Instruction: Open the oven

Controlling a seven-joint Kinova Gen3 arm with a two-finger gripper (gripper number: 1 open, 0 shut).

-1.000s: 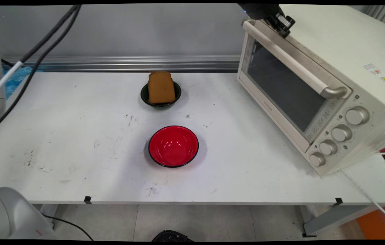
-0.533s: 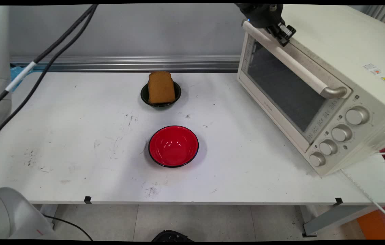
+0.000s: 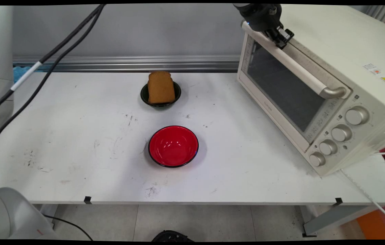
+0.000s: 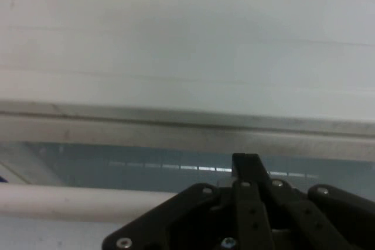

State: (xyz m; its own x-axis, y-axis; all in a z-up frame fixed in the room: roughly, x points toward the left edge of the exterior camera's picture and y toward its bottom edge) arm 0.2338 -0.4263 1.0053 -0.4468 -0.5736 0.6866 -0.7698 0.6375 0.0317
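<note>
**Hand at the far end of the oven's door handle**

The hand [image 3: 281, 33] hangs high over the cream toaster oven [image 3: 349, 51] on the bench's [image 3: 76, 153] right side. It is right at the far end of the door handle [image 3: 301, 71]; it is closed. The door looks closed. The handle looks like a stiff, smooth bar, probably slippery, and best gripped across its width. The red bowl [image 3: 173, 146] and the bread [image 3: 160, 87] sit well away.

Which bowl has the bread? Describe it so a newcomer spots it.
Start at the oven on the table's right side and look left toward the middle. Two bowls sit there, one behind the other. It's the far one, the dark bowl with the bread in it; the nearer red bowl is larger and empty.
</note>
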